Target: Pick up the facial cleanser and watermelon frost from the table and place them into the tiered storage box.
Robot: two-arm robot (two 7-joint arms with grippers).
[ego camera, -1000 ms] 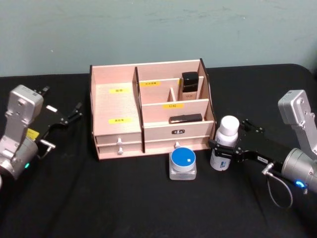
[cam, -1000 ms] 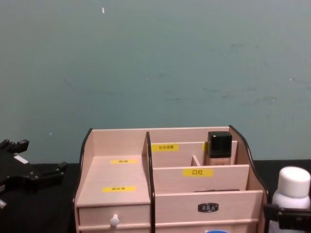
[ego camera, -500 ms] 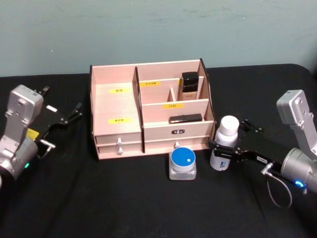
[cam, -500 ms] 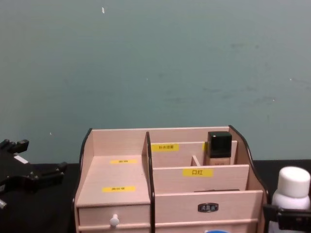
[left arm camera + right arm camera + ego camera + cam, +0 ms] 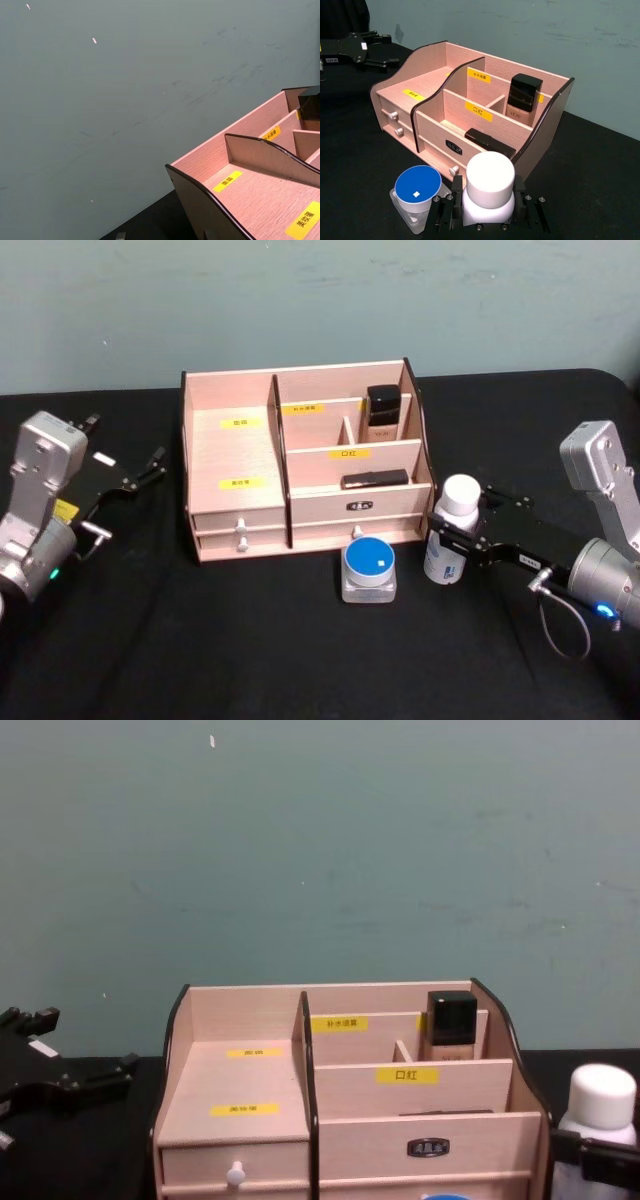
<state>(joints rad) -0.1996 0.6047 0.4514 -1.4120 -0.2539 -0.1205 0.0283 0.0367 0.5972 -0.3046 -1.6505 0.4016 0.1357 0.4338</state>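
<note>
At the lower right of the head view, the white-capped bottle [image 5: 461,495] is held upright just beside the tiered storage box [image 5: 235,450], clamped below its cap by the jaws of the right gripper [image 5: 458,538], probably for a straight lift; the left gripper [image 5: 140,475] is parked at the left

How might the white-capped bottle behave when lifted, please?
The white-capped bottle looks rigid, so it should hold shape in the right pincer. Its smooth round body may slip or twist. Tall and narrow, it could tip when released. Left pincer idles far left.
</note>
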